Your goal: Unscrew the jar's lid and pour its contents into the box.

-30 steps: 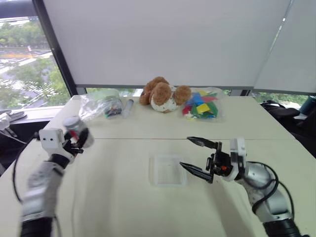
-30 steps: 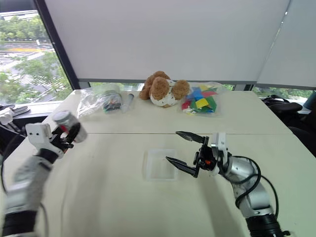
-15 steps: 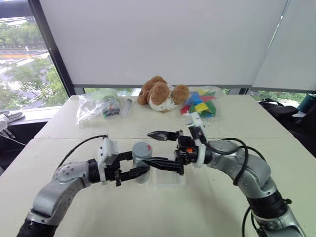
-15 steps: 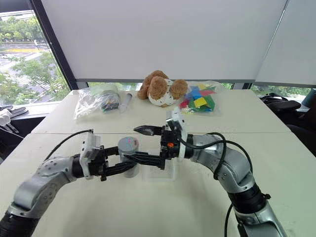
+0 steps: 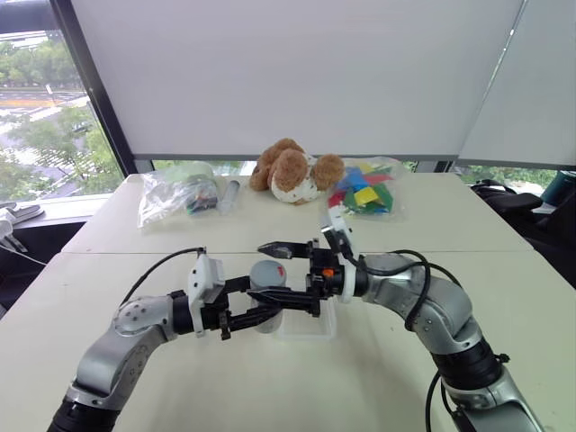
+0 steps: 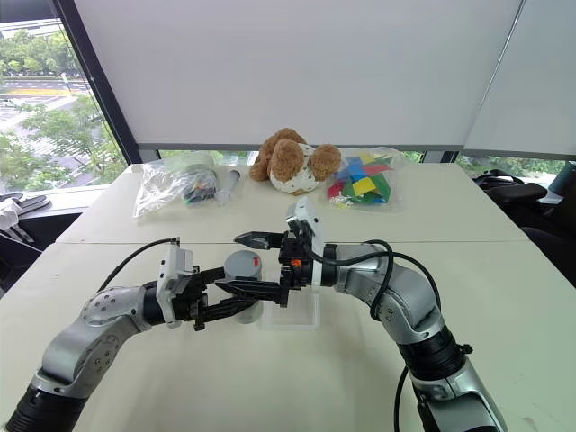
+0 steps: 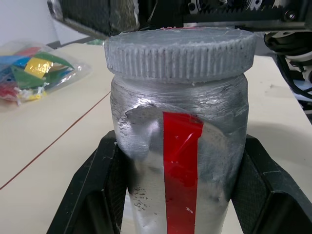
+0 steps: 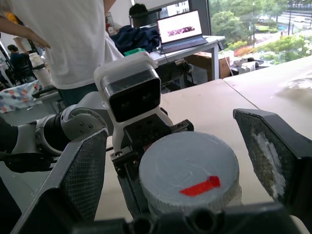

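The jar [image 5: 267, 304] is a silver-grey cylinder with a red stripe, held upright just above the table at its middle. My left gripper [image 5: 264, 301] is shut on the jar [image 7: 179, 161], with one finger [image 7: 92, 195] on each side of its body. The ribbed grey lid [image 7: 180, 51] sits on top of the jar. My right gripper [image 5: 261, 274] comes in from the right and stands open, and its pads [image 8: 83, 180] flank the lid [image 8: 187, 168] without touching it. The clear box [image 5: 310, 326] lies on the table just right of the jar. The contents are hidden inside the jar.
At the far edge of the table lie a brown teddy bear [image 5: 292, 171], a bag of colourful pieces [image 5: 364, 191], a clear bag [image 5: 175, 193] and a clear tube [image 5: 230, 193]. A person in a white shirt [image 8: 58, 44] stands behind.
My left gripper has carried the jar from the far left to the middle of the table. My right gripper has swung left, and its open fingers now straddle the lid.
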Robot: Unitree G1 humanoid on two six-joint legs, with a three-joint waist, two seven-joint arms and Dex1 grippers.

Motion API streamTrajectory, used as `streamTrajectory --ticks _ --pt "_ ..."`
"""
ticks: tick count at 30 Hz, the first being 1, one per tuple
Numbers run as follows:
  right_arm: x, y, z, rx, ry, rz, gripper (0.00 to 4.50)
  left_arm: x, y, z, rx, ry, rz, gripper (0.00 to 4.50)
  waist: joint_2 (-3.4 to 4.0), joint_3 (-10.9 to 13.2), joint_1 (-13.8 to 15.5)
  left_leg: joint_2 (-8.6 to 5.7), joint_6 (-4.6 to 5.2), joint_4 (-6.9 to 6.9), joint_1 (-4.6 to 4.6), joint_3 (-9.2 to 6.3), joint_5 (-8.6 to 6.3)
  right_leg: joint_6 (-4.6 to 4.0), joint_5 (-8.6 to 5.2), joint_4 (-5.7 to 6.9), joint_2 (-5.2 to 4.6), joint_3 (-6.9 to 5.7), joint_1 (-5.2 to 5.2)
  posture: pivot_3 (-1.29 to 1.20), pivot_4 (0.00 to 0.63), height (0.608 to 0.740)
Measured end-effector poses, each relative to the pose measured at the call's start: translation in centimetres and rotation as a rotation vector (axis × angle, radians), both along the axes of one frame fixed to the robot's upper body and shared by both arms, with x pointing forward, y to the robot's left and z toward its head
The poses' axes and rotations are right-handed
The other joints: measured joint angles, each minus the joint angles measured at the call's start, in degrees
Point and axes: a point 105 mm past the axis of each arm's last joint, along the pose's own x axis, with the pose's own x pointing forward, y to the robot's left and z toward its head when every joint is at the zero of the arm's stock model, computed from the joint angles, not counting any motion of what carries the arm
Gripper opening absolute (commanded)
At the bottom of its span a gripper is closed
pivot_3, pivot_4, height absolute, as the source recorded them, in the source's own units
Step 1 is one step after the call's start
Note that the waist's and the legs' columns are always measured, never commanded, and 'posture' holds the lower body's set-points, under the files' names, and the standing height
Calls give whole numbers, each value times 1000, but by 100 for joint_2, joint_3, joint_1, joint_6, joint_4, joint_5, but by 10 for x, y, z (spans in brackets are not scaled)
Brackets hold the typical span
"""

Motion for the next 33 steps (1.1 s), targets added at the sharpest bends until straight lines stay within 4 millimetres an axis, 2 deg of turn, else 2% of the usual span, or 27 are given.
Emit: streamTrajectory --ticks 4,7,9,10,17,22,26,33 --pt "2 -2 -3 -12 -2 3 4500 0 -1 0 -7 -2 -2 2189 0 0 -3 0 0 0 0 4 0 0 0 1 0 0 0 0 150 740" --pt "3 -3 -6 -17 -5 2 3613 -1 -1 0 -6 -3 -2 2189 0 0 -4 0 0 0 0 5 0 0 0 1 0 0 0 0 150 740" --pt "3 -3 -7 -17 -8 1 2549 -1 -1 0 -5 -2 -3 2189 0 0 -5 0 0 0 0 5 0 0 0 1 0 0 -1 0 150 740" --pt "3 -3 -7 -14 -9 4 2272 -2 -1 0 -4 -4 -3 2189 0 0 -5 0 0 0 0 5 0 0 0 1 1 0 -1 0 150 740" --pt "2 -4 -11 -4 -19 36 2281 -3 -2 -2 7 -13 -13 2189 0 0 -6 0 0 0 1 6 0 0 0 2 1 0 0 0 150 740" --pt "-12 -20 -10 -124 -55 260 2281 -18 -17 -7 41 -35 -194 2189 1 1 11 0 0 7 0 10 0 -1 0 0 1 -1 3 0 150 740" --pt "-18 -28 2 -223 -89 429 2281 -23 -30 -1 51 -70 -332 2189 0 1 -11 4 0 5 2 9 0 -2 1 1 7 -2 2 0 150 740" --pt "-16 -30 5 -240 -89 485 2281 -22 -34 1 36 -82 -365 2189 0 1 -36 9 1 5 1 9 0 -2 2 3 10 -2 0 0 150 740"
